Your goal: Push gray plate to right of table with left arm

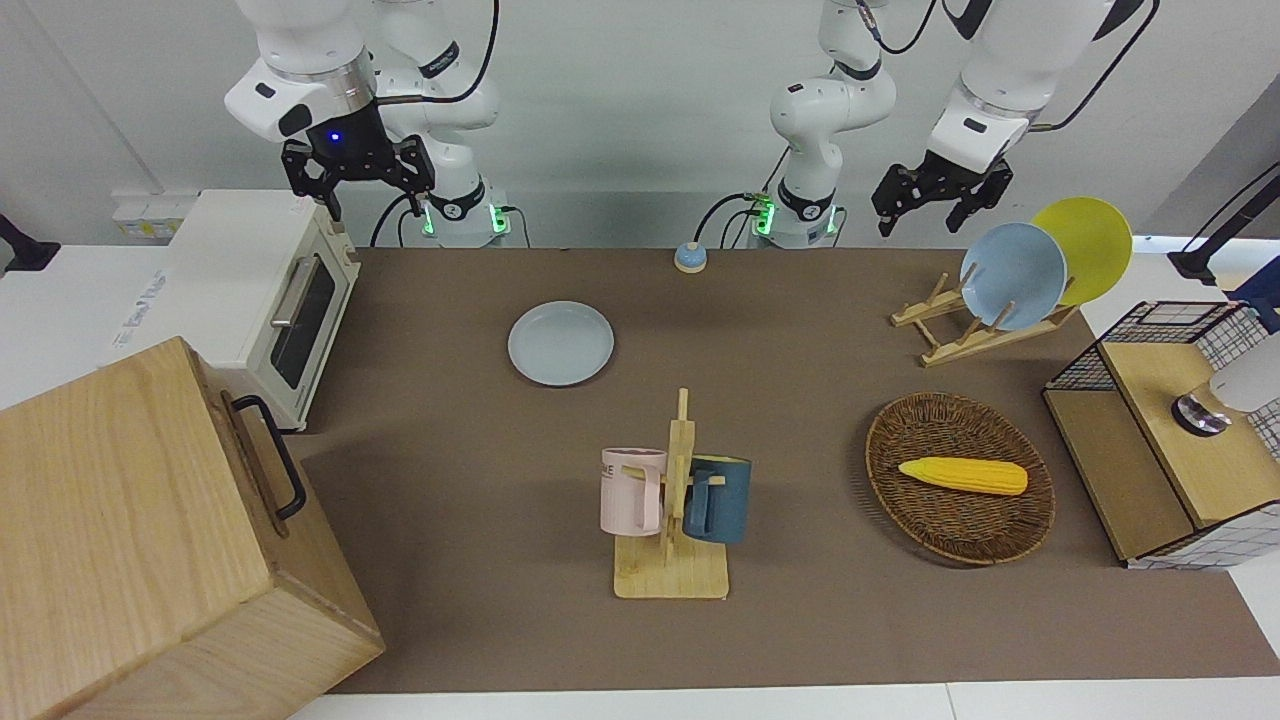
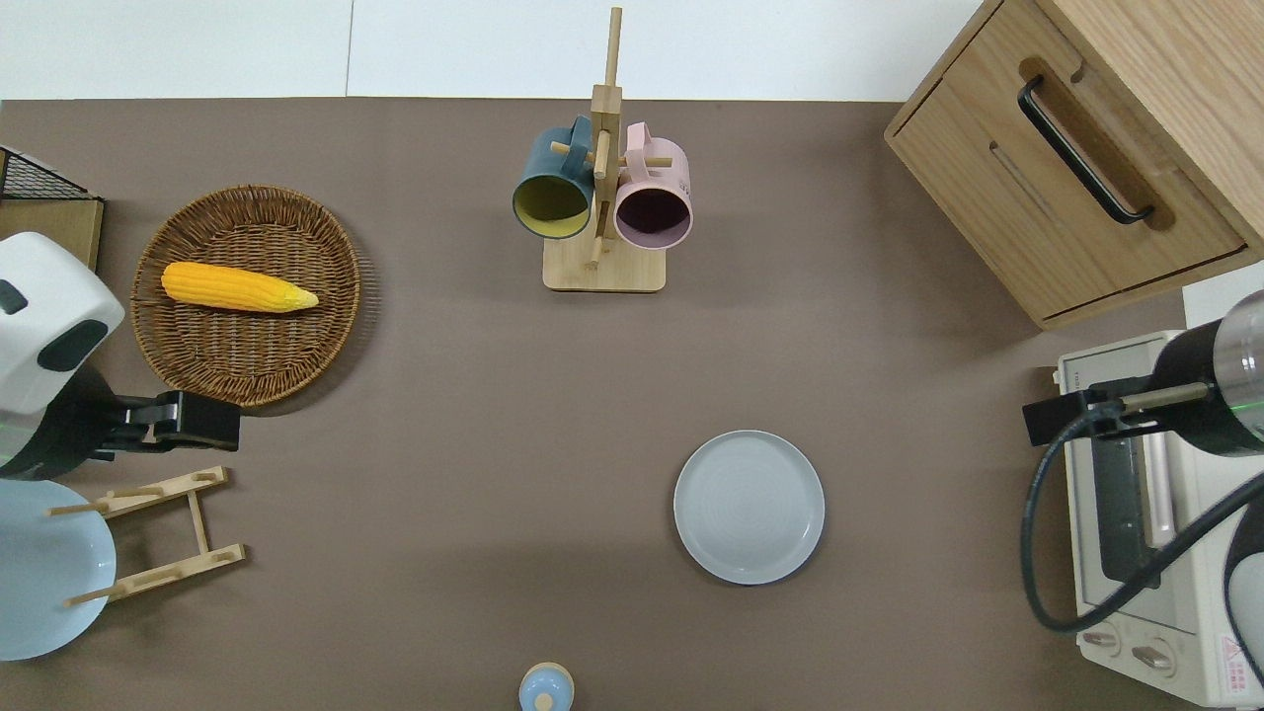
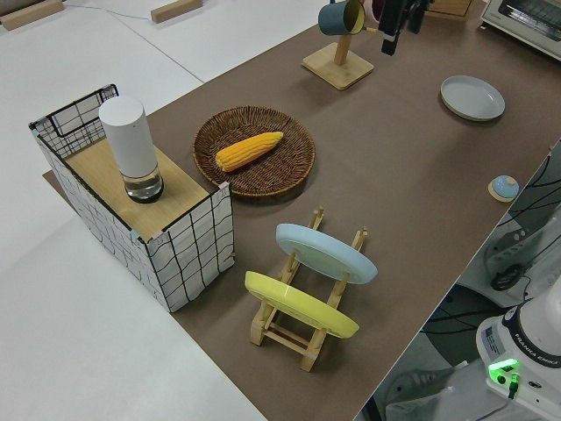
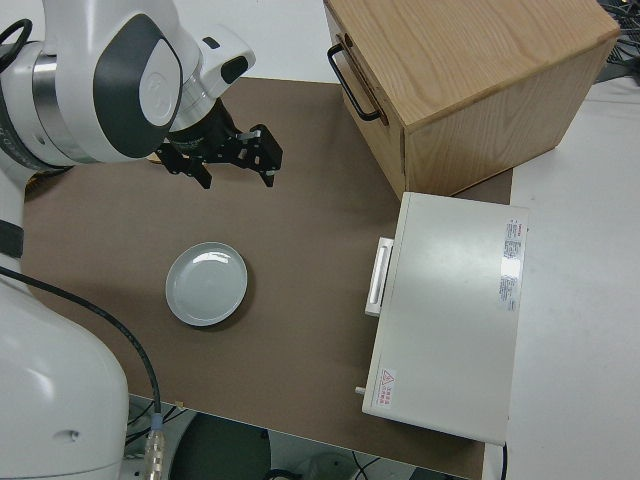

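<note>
The stiff, light plate [image 2: 749,506] should slide easily on the surface [image 2: 474,395] if pushed at its rim by the left tool [image 1: 940,200], now released.

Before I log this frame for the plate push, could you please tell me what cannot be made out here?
- Left pincer: the overhead view's edge cuts off most of the left arm.
- Sky-blue plate: cropped by the overhead view's edge; the yellow plate is out of that view.
- Toaster oven: partly covered overhead by the parked right arm and its cable.
- Gray plate: fully visible, untouched.
</note>
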Controlling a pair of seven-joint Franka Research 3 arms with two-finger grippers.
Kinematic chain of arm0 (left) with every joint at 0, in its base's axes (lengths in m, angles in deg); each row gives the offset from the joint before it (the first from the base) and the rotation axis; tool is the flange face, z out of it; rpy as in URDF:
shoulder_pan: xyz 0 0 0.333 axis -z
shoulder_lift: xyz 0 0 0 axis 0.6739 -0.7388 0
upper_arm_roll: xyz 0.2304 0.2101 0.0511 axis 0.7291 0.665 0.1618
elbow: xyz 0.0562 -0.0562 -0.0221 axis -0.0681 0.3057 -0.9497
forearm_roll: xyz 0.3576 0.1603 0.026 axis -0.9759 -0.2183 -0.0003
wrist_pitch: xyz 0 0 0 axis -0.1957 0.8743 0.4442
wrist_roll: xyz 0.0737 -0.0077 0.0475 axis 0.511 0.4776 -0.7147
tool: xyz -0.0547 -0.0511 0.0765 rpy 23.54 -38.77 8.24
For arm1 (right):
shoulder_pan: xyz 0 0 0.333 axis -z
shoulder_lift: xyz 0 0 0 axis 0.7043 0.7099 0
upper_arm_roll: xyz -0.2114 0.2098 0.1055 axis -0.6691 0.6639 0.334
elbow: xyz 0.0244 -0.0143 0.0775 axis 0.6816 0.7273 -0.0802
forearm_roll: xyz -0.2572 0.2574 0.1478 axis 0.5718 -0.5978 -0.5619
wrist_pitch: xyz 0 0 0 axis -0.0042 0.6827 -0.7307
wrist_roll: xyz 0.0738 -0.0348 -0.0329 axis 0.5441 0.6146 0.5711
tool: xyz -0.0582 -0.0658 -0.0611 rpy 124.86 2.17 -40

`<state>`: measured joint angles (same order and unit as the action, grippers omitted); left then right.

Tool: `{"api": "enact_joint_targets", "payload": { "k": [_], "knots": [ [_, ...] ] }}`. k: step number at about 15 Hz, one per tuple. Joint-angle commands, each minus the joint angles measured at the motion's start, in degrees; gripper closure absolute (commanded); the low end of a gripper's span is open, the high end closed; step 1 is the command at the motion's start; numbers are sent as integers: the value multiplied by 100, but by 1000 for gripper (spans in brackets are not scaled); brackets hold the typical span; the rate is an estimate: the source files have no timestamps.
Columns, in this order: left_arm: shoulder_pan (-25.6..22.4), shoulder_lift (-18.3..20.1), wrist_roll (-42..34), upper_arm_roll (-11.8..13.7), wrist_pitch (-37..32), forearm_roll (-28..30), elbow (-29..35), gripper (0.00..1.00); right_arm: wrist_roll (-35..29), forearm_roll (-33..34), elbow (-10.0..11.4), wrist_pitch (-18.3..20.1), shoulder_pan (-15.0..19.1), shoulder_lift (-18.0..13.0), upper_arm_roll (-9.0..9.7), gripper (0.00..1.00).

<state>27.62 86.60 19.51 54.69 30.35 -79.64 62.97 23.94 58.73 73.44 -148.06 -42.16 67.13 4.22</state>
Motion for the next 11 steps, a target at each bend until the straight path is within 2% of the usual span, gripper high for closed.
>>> {"api": "enact_joint_targets", "payload": {
  "k": [1, 11],
  "knots": [
    [-20, -46, -195, 12, -234, -145, -190, 7, 43, 3, 23, 68, 46, -60, 30, 5],
    [-2, -29, -134, -15, -173, -136, -181, 7, 43, -5, 23, 68, 46, -60, 30, 5]
  ]
}}
